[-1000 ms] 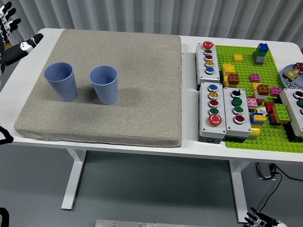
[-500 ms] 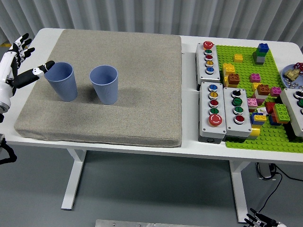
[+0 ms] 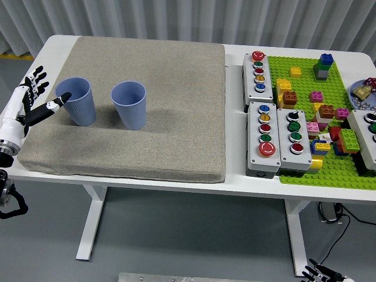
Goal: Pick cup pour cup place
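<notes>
Left hand (image 3: 26, 104) now reaching for upright blue cup (image 3: 77, 101)

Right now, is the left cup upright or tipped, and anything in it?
Upright. The left cup stands on the grey mat with its open rim up; the inside visible looks empty. The left robot hand is open, its thumb at the cup's side.

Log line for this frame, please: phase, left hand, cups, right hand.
phase: reach, pre-grasp | left hand: open, thumb tip at left cup | right cup: upright, untouched, on grey mat | right hand: low, out of play

grey mat (image 3: 153, 70) | button boxes (image 3: 276, 138) beside it | green brick plate (image 3: 346, 170) with bricks, right
</notes>
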